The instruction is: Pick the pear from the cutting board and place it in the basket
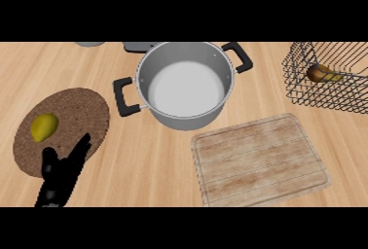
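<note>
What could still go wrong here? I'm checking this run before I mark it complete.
The brown-yellow pear already lies inside the black wire basket, and the pale wooden cutting board is bare. The black left hand rests open on the round brown woven mat, close to a yellow-green fruit; any sweep might knock it. The right hand is out of view, so its clearance from the basket cannot be checked.

A kitchen: a wooden counter (144, 160) carries a steel pot (187, 85) at the far middle, a cutting board (259, 160) near right, and a wire basket (330, 82) far right.
</note>
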